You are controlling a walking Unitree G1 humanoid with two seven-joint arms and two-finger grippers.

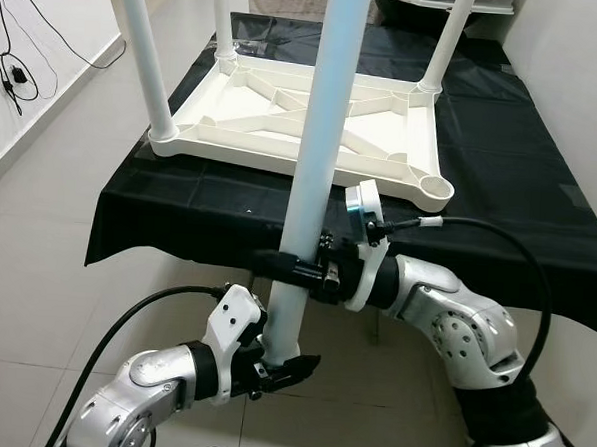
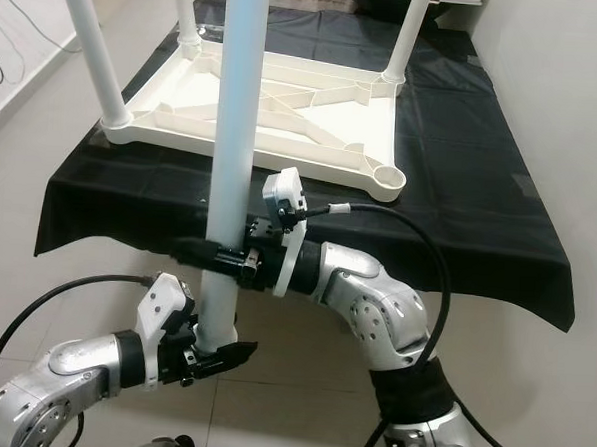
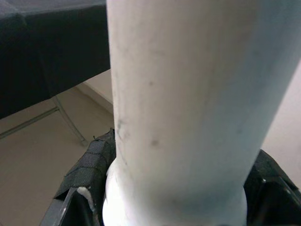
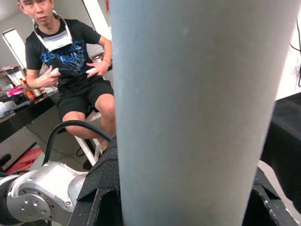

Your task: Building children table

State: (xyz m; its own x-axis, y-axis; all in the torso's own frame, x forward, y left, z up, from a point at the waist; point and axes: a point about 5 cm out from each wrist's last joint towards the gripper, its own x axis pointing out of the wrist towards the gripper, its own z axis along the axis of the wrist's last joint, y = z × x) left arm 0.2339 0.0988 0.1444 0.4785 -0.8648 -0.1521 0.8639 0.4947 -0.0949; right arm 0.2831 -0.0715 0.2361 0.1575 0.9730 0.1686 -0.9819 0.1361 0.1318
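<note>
A long table draped in black cloth (image 1: 503, 144) takes up the middle of the room, standing on a pale tiled floor (image 1: 38, 220). On the cloth lies the white children's table top (image 1: 304, 124), flipped underside up so its ribs show. Three white legs already stand upright in its corner sockets, one at the near left corner (image 1: 147, 65) and two at the far corners. The near right corner socket (image 1: 436, 188) is open, with nothing in it.

In front of the draped table, off its near edge and apart from the white top, the robot holds the fourth white leg (image 1: 317, 164) upright between both arms. The right gripper (image 1: 294, 267) is clamped across the leg partway up, its black fingers closed round the tube. The left gripper (image 1: 283, 371) grips lower down, fingers closed on the leg's bottom end, where the tube widens into a rounded foot.

In the right wrist view, a person in a black T-shirt and shorts (image 4: 73, 70) sits on a stool behind the robot, holding a small white object in each hand
</note>
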